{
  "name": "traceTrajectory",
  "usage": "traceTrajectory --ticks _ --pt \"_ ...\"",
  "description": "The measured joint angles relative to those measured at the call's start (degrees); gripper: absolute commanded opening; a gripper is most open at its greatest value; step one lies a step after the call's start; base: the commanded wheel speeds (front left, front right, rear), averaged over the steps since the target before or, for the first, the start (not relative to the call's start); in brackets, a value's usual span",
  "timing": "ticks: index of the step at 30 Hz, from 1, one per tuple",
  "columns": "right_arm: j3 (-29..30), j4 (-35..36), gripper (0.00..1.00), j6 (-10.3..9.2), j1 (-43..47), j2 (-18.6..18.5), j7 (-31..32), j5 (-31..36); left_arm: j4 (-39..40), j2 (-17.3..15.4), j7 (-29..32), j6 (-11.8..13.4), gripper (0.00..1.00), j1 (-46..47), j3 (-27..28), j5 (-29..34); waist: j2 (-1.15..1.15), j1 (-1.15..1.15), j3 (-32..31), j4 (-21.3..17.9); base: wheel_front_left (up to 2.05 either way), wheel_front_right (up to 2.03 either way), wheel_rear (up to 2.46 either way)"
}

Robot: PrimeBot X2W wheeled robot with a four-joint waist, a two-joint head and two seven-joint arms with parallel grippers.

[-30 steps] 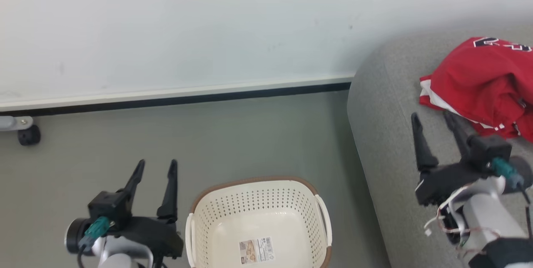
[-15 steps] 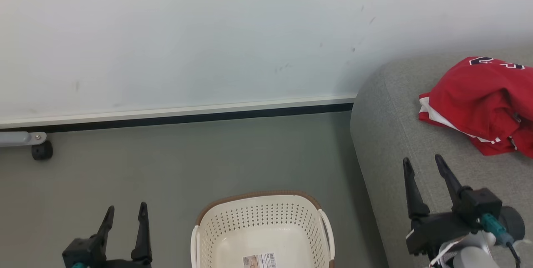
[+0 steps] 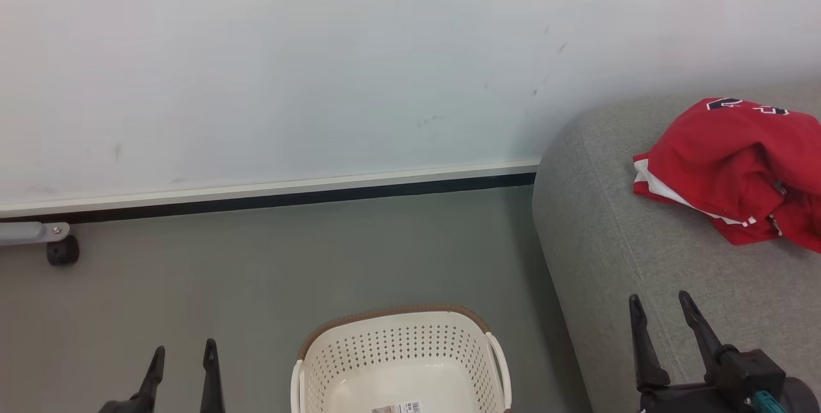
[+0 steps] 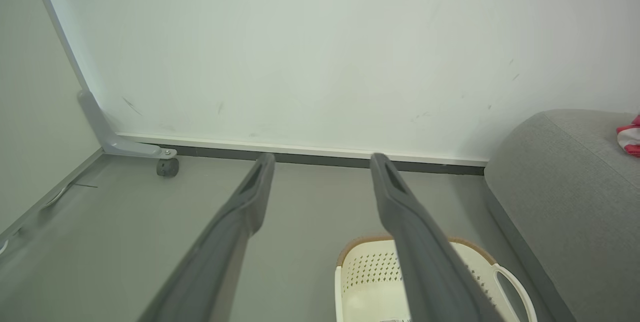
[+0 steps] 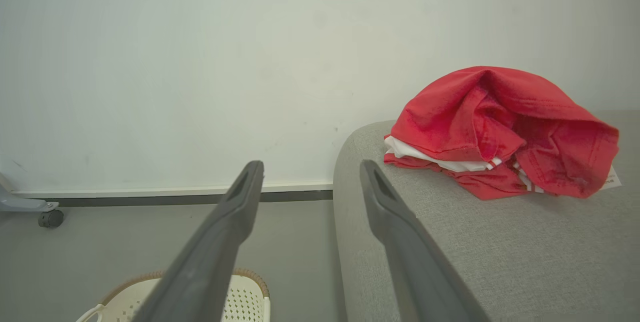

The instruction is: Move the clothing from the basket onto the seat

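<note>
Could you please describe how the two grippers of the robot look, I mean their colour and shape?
The left gripper and the right gripper each have two long, dark grey jaws that narrow to a tip, with a slim recess near the end. Behind the right one sit a black block-like body and a teal connector.
</note>
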State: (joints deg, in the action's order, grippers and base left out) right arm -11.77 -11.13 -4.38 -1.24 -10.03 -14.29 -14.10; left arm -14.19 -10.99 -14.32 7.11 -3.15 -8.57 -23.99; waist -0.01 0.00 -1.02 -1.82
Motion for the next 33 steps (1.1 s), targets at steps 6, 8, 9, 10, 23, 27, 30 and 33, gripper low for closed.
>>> traceTrajectory --ticks 6,8,9,10,23,27,30,33 --pt "0.6 1.8 1.0 -0.23 0.8 0.0 0.0 0.0 1.1 0.3 0.0 0.0 1.0 -0.4 0.6 0.9 0.01 0.0 0.1 -0.4 0.0 0.0 0.0" --pt "0.7 2.3 1.0 -0.24 0.9 0.0 0.0 0.0 1.5 0.4 0.0 0.0 1.0 -0.7 0.6 1.2 0.01 0.0 0.2 -0.4 0.0 0.0 0.0" --pt "0.8 2.5 1.0 -0.26 0.9 0.0 0.0 0.0 1.6 0.4 0.0 0.0 1.0 -0.7 0.6 1.7 0.01 0.0 0.2 -0.5 0.0 0.0 0.0" --pt "0.9 2.8 1.0 -0.44 0.9 0.0 0.0 0.0 1.7 0.4 0.0 0.0 1.0 -0.7 0.6 2.3 0.01 0.0 0.3 -0.5 0.0 0.0 0.0" --pt "1.6 4.1 1.0 -0.74 2.0 -0.1 0.0 0.1 2.4 0.6 0.0 0.0 1.0 -0.8 0.7 4.0 0.01 0.0 0.3 -0.4 0.0 0.0 0.0" --pt "1.6 4.4 1.0 -0.74 2.0 -0.1 0.0 0.2 2.5 0.6 0.0 0.0 1.0 -0.9 0.7 4.4 0.01 0.0 0.3 -0.3 0.0 0.0 0.0" --pt "1.6 4.5 1.0 -0.74 2.0 -0.1 0.0 0.2 2.6 0.6 0.0 0.0 1.0 -0.9 0.8 4.6 0.01 0.0 0.3 -0.3 0.0 0.0 0.0" --pt "1.4 3.3 0.0 -0.7 2.3 0.3 0.1 0.2 1.5 0.9 0.1 -0.1 0.0 -1.0 0.6 4.9 0.01 0.0 0.3 -0.2 0.0 0.0 0.0"
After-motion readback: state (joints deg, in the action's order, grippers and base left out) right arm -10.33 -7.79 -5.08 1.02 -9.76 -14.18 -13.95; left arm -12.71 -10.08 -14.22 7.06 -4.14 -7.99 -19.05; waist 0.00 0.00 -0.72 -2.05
